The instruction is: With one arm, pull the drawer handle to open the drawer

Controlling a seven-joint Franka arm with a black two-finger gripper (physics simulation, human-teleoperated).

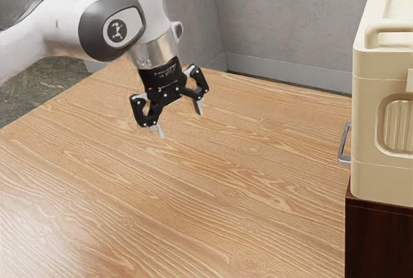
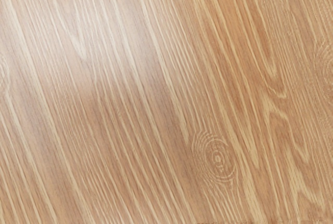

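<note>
Fingers (image 1: 199, 106) spread, pointing down above the wooden table (image 1: 226, 181).

Plain room (kind unclear), grey walls (image 1: 284, 17), pale skirting (image 1: 290, 73)

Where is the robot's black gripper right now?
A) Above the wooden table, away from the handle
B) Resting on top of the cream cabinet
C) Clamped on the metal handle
A: the gripper hangs over the wooden table, with a wide gap between it and the metal handle.
</note>
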